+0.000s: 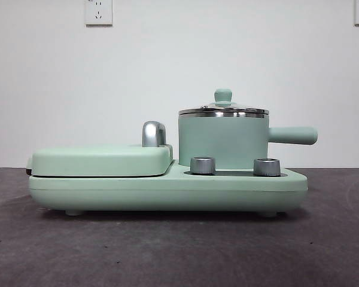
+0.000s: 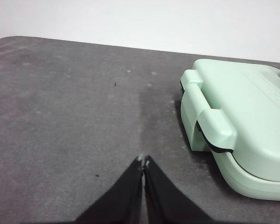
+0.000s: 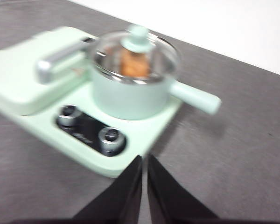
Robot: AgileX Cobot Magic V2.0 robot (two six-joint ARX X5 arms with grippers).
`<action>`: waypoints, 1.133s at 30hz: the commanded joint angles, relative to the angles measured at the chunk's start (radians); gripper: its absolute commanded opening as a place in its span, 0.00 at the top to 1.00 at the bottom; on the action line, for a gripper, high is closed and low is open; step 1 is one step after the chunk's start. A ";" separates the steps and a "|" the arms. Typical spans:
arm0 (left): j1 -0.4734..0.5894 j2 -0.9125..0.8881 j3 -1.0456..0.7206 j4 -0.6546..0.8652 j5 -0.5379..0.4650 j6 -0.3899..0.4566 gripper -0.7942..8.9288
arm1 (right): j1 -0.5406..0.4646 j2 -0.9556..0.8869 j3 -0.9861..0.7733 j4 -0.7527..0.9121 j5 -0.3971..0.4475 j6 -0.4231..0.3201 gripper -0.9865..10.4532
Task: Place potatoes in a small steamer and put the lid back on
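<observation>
Front cam sits low at table [image 1: 179,251] level, close up, facing the wall. Left wrist cam looks down past its end effector [image 2: 143,161], cooker [image 2: 242,126] at 2 o'clock. Right wrist cam hangs higher, steamer [image 3: 130,88] at 12. All three catch the cooker.

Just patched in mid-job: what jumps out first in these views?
The mint-green small steamer stands on the right half of the cooker base, the glass lid already on it. In the right wrist view the orange-brown potato shows through the lid, inside the pot. Both grippers, left and right, are shut and clear of it.
</observation>
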 commanded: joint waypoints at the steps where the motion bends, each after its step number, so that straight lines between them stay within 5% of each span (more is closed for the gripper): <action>1: 0.000 0.000 -0.020 -0.006 -0.002 -0.005 0.91 | -0.054 -0.069 -0.132 0.137 0.002 0.008 0.90; 6: 0.000 0.000 -0.020 -0.006 -0.003 -0.005 0.91 | -0.129 -0.208 -0.343 0.309 0.037 0.046 0.90; 16: 0.000 0.000 -0.020 -0.006 -0.003 -0.005 0.91 | -0.142 -0.366 -0.534 0.364 0.116 0.104 0.90; 34: 0.000 0.000 -0.020 -0.006 -0.003 -0.005 0.91 | -0.142 -0.366 -0.534 0.349 0.129 0.127 0.90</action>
